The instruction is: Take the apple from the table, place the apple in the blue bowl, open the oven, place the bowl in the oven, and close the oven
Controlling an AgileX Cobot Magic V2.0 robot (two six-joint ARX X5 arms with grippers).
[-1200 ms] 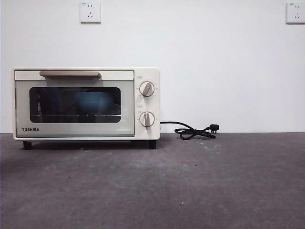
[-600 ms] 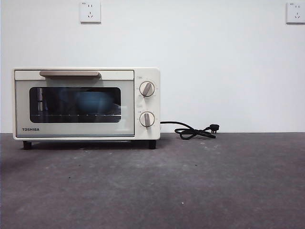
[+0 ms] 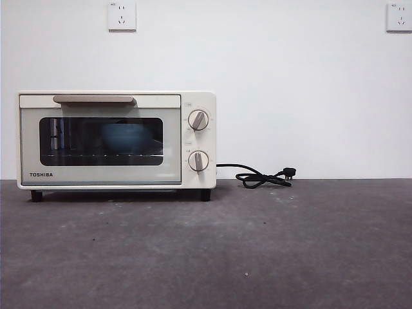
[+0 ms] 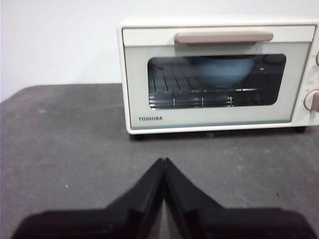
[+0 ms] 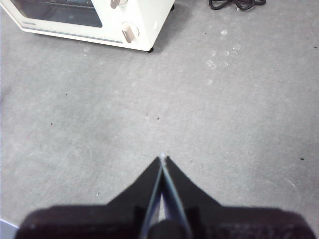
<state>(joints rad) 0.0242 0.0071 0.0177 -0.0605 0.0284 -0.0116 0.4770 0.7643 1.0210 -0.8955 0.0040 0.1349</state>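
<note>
The cream-white oven (image 3: 116,140) stands at the left of the dark grey table (image 3: 257,251) with its door closed and the beige handle (image 3: 94,99) at the top. Behind the dark glass the blue bowl (image 3: 123,136) rests on the rack, also showing in the left wrist view as the blue bowl (image 4: 222,69). The apple is hidden. My left gripper (image 4: 163,162) is shut and empty, held back in front of the oven (image 4: 219,74). My right gripper (image 5: 163,158) is shut and empty, over bare table to the right of the oven (image 5: 89,20).
The oven's black cord and plug (image 3: 262,176) lie on the table by the wall, right of the oven. Two wall sockets (image 3: 122,16) sit high on the white wall. No arm shows in the front view.
</note>
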